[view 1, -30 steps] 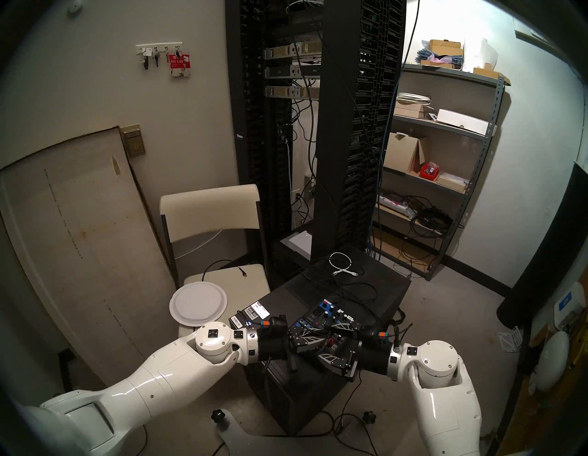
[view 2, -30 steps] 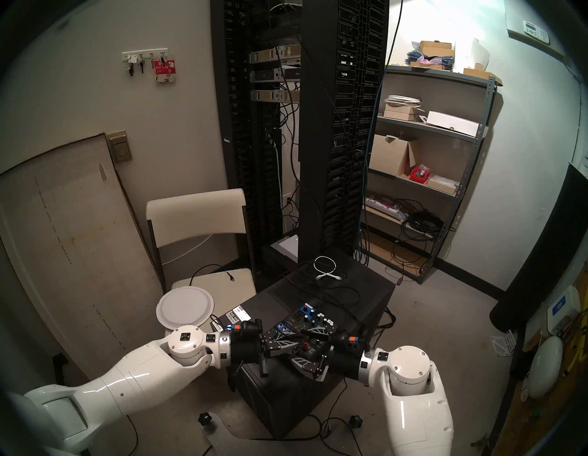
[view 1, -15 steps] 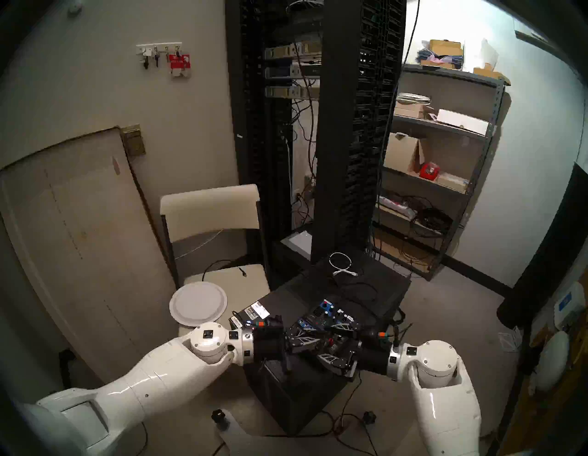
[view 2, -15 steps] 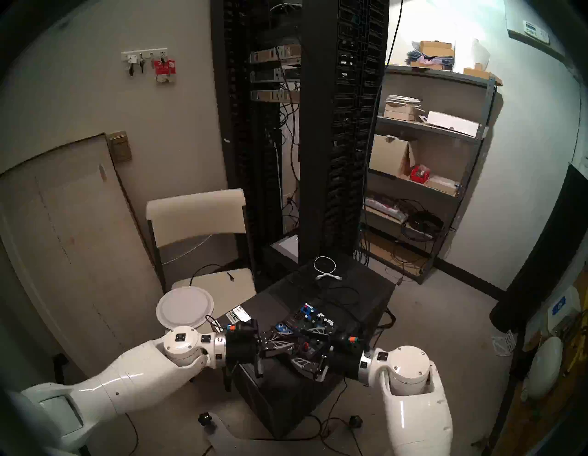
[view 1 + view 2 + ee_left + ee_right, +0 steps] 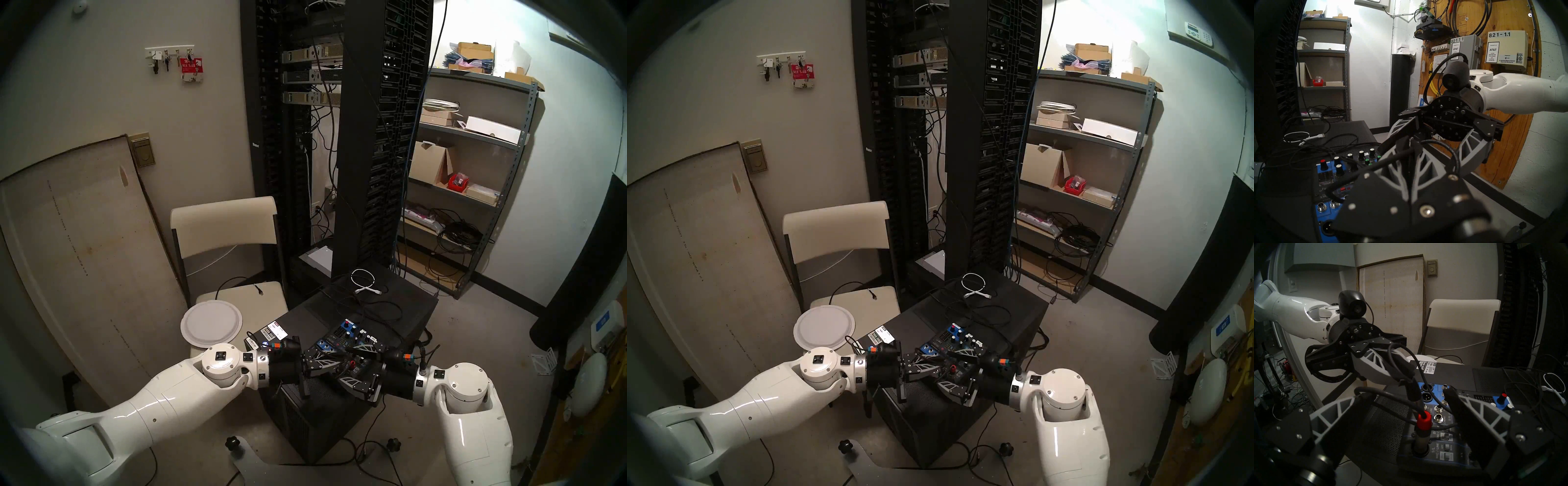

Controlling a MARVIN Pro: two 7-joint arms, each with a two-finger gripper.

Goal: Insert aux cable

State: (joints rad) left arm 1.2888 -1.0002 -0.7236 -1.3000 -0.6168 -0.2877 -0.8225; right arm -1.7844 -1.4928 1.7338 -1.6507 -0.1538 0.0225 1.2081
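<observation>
Since the earlier frame, the left arm's wrist had shifted slightly toward the view's left in the head views; the right arm had held its pose.

The left gripper was clamped on the aux cable, its fingers pressed together around the cable just above the plug. The dark grey plug hung downward from the fingertips, above the blue-faced audio mixer and close to the row of round jacks on the mixer's panel. Whether the plug tip touched a jack could not be determined. The cable formed a loop above the left gripper's fingers.

The right gripper had its fingers spread wide apart, one on either side of the mixer's near end, holding nothing. Between them stood a second black cable with a red-collared plug, upright and seated in a socket of the mixer.

The mixer rested on a black perforated cabinet. A short white cable lay coiled at the cabinet's far end. A white plate sat on the seat of a folding chair beside the cabinet.
</observation>
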